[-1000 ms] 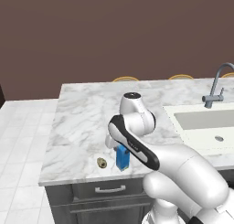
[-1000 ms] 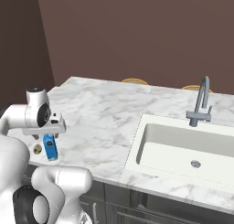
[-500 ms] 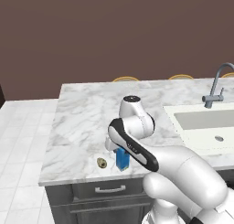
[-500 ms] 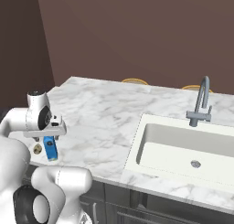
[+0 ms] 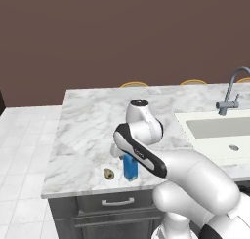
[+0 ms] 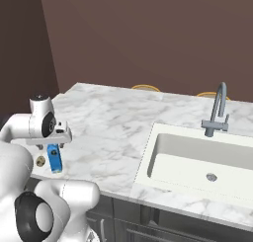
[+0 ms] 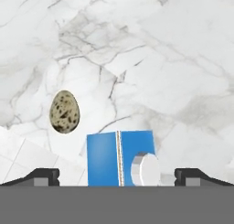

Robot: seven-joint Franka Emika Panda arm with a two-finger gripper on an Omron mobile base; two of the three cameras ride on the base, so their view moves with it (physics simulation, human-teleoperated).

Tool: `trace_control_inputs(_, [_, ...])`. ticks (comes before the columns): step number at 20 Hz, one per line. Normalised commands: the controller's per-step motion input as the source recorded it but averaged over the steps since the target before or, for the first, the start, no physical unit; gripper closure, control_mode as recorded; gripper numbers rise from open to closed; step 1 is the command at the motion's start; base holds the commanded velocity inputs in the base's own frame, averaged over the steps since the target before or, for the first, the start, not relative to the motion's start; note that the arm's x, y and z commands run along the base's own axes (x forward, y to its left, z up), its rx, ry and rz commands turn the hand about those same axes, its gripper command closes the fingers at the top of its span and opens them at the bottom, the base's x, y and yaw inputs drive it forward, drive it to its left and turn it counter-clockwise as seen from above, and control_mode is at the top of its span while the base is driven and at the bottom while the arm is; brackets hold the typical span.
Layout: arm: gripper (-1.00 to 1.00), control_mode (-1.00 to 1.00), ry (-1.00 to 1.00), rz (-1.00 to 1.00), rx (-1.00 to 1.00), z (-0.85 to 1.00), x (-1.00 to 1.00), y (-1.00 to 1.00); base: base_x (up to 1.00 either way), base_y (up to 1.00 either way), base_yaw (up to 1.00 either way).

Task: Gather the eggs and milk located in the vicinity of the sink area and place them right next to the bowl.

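The gripper [image 7: 117, 175] hangs over the milk [image 7: 121, 158], jaws spread wide to either side. At bottom centre the carton stands upright between them; the egg lies centre left.

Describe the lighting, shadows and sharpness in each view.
Left base view: flat, even rendered light; the small blue gabled milk carton and speckled tan egg cast almost no shadow on the white marble counter. Right base view: soft shading inside the off-white sink basin, no glare. Hand view: sharp throughout, with the open gripper above the carton.
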Motion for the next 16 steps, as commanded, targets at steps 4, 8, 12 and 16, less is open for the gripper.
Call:
trace_control_inputs(4, [-1.0, -1.0, 0.0, 0.0, 0.0, 0.0, 0.0, 0.0, 0.0, 0.0, 0.0])
trace_control_inputs(8, [-1.0, -1.0, 0.01, 0.0, 0.0, 0.0, 0.0, 0.0, 0.0, 0.0, 0.0])
trace_control_inputs(12, [-1.0, -1.0, 0.01, 0.0, 0.0, 0.0, 0.0, 0.0, 0.0, 0.0, 0.0])
trace_control_inputs(16, [-1.0, -1.0, 0.01, 0.0, 0.0, -0.1, -0.01, 0.0, 0.0, 0.0, 0.0])
